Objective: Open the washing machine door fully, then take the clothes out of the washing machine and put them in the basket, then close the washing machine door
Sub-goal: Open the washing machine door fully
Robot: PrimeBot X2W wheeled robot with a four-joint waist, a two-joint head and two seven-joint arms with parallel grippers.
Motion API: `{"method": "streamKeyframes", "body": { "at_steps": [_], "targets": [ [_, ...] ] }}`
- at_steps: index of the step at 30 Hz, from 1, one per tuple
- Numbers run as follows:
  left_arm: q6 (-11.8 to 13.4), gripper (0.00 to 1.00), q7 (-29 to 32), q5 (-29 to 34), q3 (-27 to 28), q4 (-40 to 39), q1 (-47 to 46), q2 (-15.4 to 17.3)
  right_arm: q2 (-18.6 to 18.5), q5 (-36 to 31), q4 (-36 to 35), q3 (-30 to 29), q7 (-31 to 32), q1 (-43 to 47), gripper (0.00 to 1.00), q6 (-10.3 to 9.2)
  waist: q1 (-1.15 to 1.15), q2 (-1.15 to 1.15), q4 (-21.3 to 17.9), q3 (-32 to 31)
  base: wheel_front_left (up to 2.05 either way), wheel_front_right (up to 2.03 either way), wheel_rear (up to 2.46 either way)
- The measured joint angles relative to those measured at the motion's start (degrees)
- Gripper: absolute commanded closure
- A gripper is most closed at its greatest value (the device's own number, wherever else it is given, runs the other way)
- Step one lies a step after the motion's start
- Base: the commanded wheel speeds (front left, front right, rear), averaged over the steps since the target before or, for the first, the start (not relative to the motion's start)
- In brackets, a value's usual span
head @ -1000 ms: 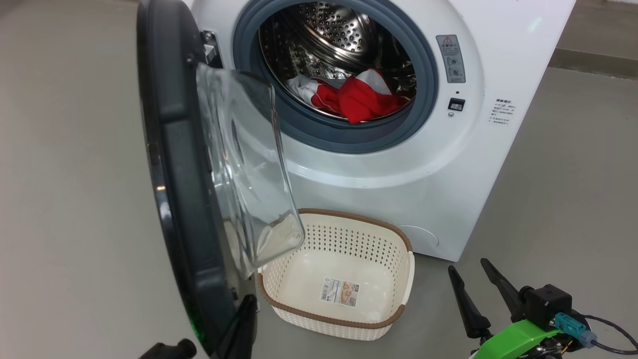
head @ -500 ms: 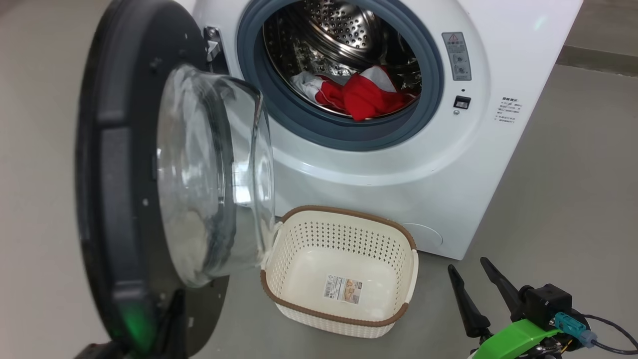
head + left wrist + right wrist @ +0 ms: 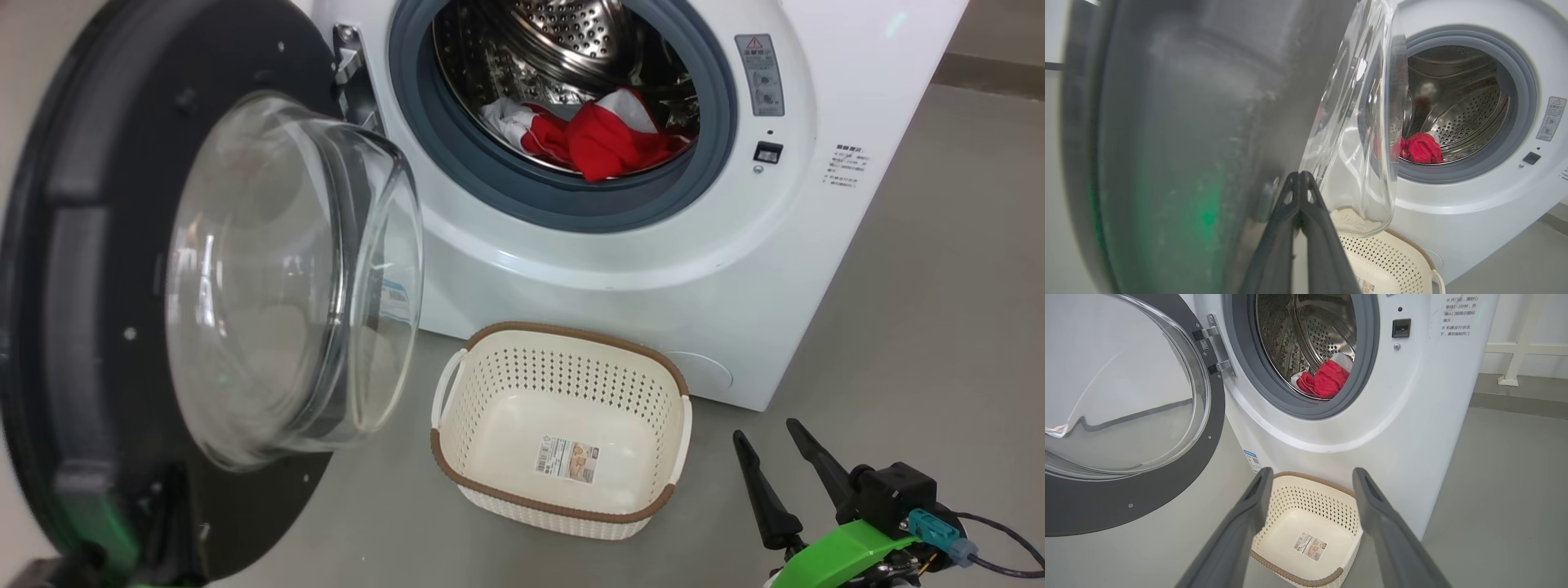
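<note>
Now: left claw [image 3: 1300, 176] — fingers pressed together, tips at the black rim of the door [image 3: 73, 245]. Door swung much wider than a second ago, inner face turned this way; the opening step looks nearly done. Right claw [image 3: 766, 431] — fingers apart, holding nothing, near the basket [image 3: 571, 331]. Clothes [image 3: 608, 143]: red, in the drum [image 3: 571, 33], reach unobstructed. Basket empty, on the floor before the machine [image 3: 816, 245].

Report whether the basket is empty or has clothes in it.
Empty. The basket shows a bare bottom with its paper label; the red clothes lie in the drum.
</note>
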Motion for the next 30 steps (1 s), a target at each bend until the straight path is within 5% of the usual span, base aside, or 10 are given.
{"method": "streamKeyframes", "body": {
  "at_steps": [30],
  "targets": [
    [-1.2,1.00,-5.2,3.0,13.6,23.2,-17.6,8.4,-1.0,-0.8,0.0,0.4,0.0,-3.8,0.00,0.00,0.00,0.00,-1.8,5.8,0.00,0.00,0.00]
  ]
}}
